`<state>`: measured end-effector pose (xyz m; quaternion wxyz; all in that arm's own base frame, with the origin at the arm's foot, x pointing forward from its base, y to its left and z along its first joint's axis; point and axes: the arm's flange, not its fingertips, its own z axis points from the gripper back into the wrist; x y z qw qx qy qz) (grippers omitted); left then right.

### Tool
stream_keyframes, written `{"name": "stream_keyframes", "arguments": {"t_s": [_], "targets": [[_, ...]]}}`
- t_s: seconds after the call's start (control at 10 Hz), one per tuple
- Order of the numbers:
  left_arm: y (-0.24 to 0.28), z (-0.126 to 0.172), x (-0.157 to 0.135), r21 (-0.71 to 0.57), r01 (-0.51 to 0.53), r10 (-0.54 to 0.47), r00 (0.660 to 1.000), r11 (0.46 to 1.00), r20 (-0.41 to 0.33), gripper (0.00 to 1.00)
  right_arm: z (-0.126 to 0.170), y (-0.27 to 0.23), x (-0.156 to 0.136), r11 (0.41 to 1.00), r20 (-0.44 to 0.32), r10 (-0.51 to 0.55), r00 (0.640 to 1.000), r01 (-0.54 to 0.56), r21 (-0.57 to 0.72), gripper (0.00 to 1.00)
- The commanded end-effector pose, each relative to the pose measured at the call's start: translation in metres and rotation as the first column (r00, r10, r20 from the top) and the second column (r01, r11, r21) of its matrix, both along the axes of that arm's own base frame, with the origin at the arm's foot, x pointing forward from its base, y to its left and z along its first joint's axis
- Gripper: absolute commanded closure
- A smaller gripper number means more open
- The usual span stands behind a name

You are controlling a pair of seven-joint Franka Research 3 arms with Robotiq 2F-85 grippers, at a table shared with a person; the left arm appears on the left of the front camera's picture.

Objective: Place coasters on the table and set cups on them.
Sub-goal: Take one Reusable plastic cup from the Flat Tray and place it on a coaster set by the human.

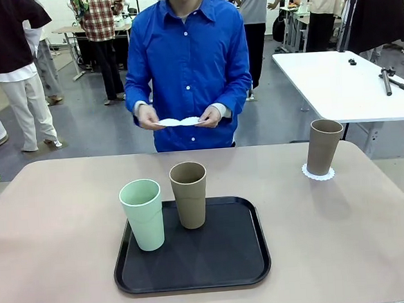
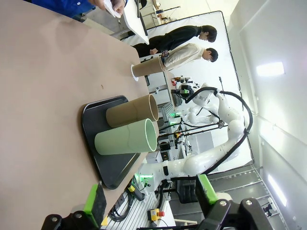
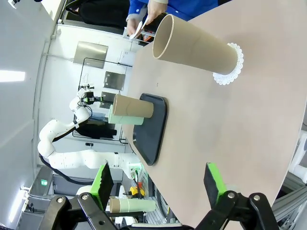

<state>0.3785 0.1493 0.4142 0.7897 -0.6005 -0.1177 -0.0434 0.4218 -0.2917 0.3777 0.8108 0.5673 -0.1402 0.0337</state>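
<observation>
Your left jaws stand wide open and empty, green pads (image 2: 95, 205) well apart. Just ahead of them sits the black tray (image 2: 88, 125), with the mint cup (image 2: 127, 138) nearest and a tan cup (image 2: 132, 111) close behind, so the mint one stands in the way of the tan. Your right jaws are likewise fully open, gripping nothing. Bare counter (image 3: 230, 143) lies before them, then the second tan cup (image 3: 196, 45) standing on its coaster (image 3: 231, 72), with the tray off to one side. Far beyond both, the person's hands (image 1: 146, 117) hold white coasters (image 1: 179, 122) above the counter's far edge.
</observation>
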Motion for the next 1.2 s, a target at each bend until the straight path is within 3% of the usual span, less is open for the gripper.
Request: {"name": "stream_keyframes", "arguments": {"t_s": [0.0,1.1], "targets": [[0.0005,0.0011,-0.0012,-0.007,0.002,-0.002,1.000,1.000,0.010,0.00,-0.0005,-0.0006,-0.0004,1.000,-0.003,-0.001,1.000,0.001,-0.003,0.00],[0.0005,0.0011,-0.0012,-0.007,0.002,-0.002,1.000,1.000,0.010,0.00,-0.0005,-0.0006,-0.0004,1.000,-0.003,-0.001,1.000,0.001,-0.003,0.00]]}}
